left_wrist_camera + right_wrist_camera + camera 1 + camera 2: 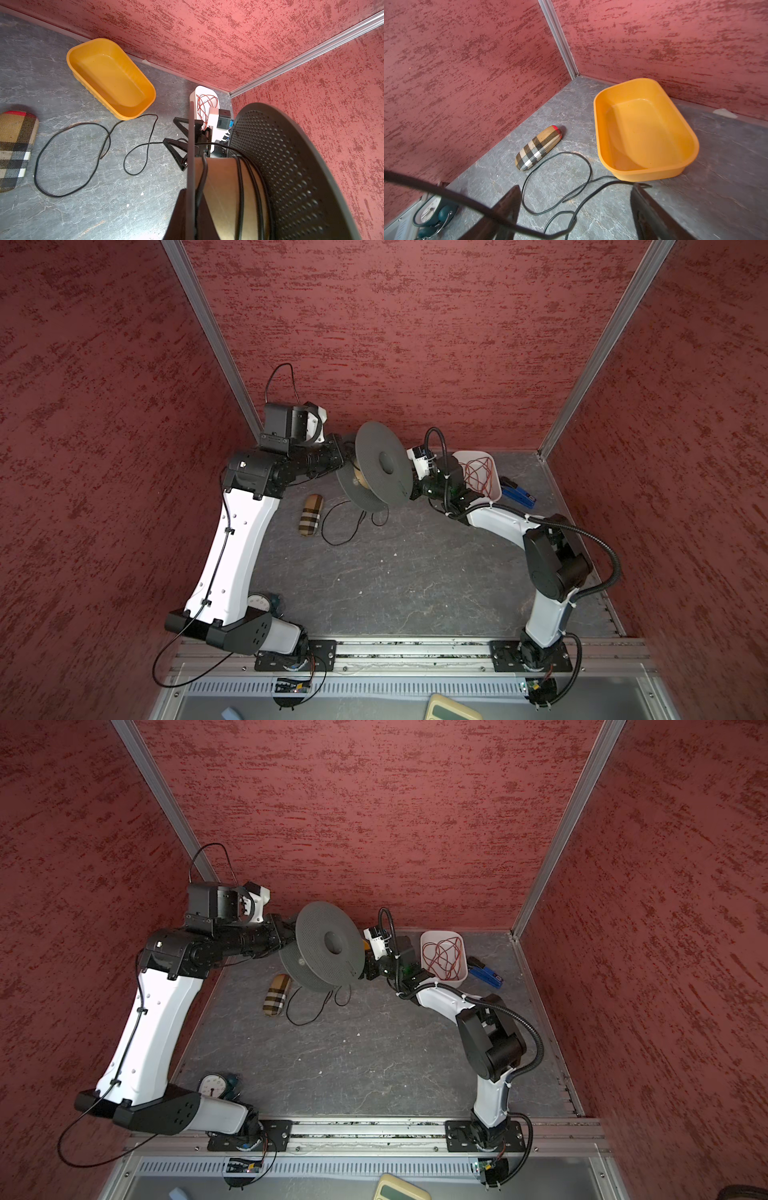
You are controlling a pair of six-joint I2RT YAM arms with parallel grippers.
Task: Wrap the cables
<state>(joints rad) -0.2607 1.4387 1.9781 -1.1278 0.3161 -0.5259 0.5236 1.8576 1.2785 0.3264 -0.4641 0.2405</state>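
Observation:
In both top views a grey spool (384,466) (328,946) hangs tilted above the table's back. My left gripper (191,216) (348,460) is shut on the edge of its near flange. A few turns of the thin black cable (241,187) lie on the tan core. The remaining cable (338,526) (307,1006) (72,158) (556,187) trails in loose loops on the table. On the spool's far side my right gripper (577,207) (180,137) stands open, and the cable runs across the gap between its fingers. The spool hides those jaws in both top views.
An orange tub (112,79) (643,128) stands by the back wall. A plaid case (311,515) (276,995) lies left of the loops. At back right, a white tray (465,456) (428,936) holds red wires beside a blue tool (517,493). A gauge (212,1085) sits near the left arm's base.

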